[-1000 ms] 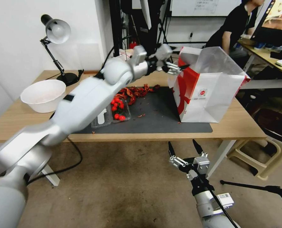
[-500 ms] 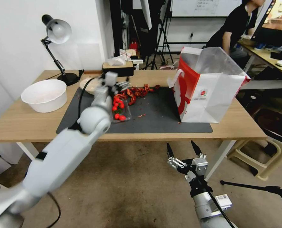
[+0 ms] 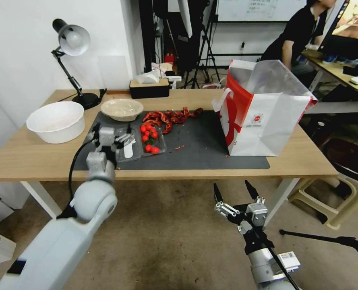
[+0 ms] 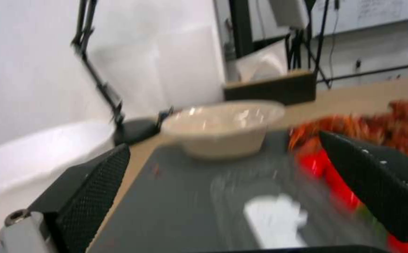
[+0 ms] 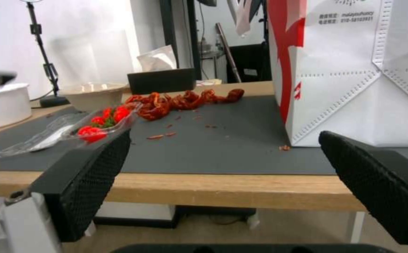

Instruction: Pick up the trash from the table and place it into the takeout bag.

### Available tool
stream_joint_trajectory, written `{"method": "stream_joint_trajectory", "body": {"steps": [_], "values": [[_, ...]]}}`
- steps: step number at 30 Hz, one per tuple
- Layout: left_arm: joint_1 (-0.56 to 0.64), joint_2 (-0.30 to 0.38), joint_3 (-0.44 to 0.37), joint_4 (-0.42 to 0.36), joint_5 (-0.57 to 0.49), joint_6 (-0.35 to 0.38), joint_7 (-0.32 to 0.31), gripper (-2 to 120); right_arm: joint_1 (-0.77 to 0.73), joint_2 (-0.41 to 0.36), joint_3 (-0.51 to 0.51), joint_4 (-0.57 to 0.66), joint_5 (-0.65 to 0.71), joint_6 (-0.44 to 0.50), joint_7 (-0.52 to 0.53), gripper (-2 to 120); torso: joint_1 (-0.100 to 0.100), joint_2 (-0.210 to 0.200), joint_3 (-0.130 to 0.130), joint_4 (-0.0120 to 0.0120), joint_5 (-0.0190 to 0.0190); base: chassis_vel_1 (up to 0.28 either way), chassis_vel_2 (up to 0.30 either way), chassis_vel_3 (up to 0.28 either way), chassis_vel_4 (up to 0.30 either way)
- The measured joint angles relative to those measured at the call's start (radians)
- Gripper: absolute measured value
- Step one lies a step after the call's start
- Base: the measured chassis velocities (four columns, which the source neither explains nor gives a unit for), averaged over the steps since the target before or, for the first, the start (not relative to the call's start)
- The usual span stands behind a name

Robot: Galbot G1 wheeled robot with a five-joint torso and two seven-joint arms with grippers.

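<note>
The takeout bag stands open at the right end of the dark mat on the table. A shallow beige bowl sits at the mat's back left. In front of it lies a clear plastic tray holding red tomatoes. My left gripper hovers open and empty over the mat's front left, at the tray. My right gripper hangs open in front of the table's front edge.
Red food scraps are strewn across the mat's back. A large white bowl stands at the table's left, a desk lamp and a tissue box behind. A stool stands at the right.
My left arm has swung back from the bag's mouth, leftward and down, to the mat's front left by the tray. The right arm has barely moved.
</note>
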Motion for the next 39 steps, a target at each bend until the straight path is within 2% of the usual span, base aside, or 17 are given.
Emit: {"method": "stream_joint_trajectory", "body": {"steps": [3, 7, 10, 14, 26, 39], "values": [[0.126, -0.018, -0.061, -0.015, 0.023, -0.022, 0.004, 100, 0.001, -0.002, -0.006, -0.003, -0.002, 0.001, 0.0, 100, 0.0, 0.0, 0.0, 0.0001, 0.0, 0.0, 0.0, 0.0, 0.0], [0.187, -0.024, -0.092, -0.021, 0.043, -0.04, 0.004, 100, 0.005, -0.002, -0.013, -0.009, -0.004, 0.003, -0.001, 100, 0.0, 0.0, 0.0, 0.0, -0.0001, 0.0, 0.0, 0.0, 0.0], [0.291, -0.062, -0.146, -0.048, 0.091, -0.063, 0.006, 100, 0.012, 0.01, -0.021, -0.017, -0.007, 0.003, -0.003, 100, 0.0, 0.0, 0.0, 0.0002, 0.0, 0.0, 0.0, 0.0, 0.0], [0.344, -0.089, -0.17, -0.074, 0.119, -0.089, 0.018, 100, 0.011, 0.015, -0.022, -0.019, -0.012, 0.004, -0.004, 100, 0.0, 0.0, 0.0, 0.0, 0.0, 0.0, 0.0, 0.0, 0.0], [0.454, -0.104, -0.228, -0.152, 0.071, -0.108, 0.069, 100, -0.007, 0.035, -0.012, -0.016, -0.034, 0.009, -0.005, 100, 0.0, 0.0, 0.0, 0.0, 0.0001, 0.0, 0.0, 0.0, 0.0], [0.501, -0.121, -0.229, -0.123, 0.042, -0.131, 0.1, 100, -0.013, 0.055, 0.004, -0.01, -0.039, 0.006, -0.01, 100, 0.0, 0.0, 0.0, 0.0, -0.0001, 0.0, 0.0, 0.0, 0.0]]}}
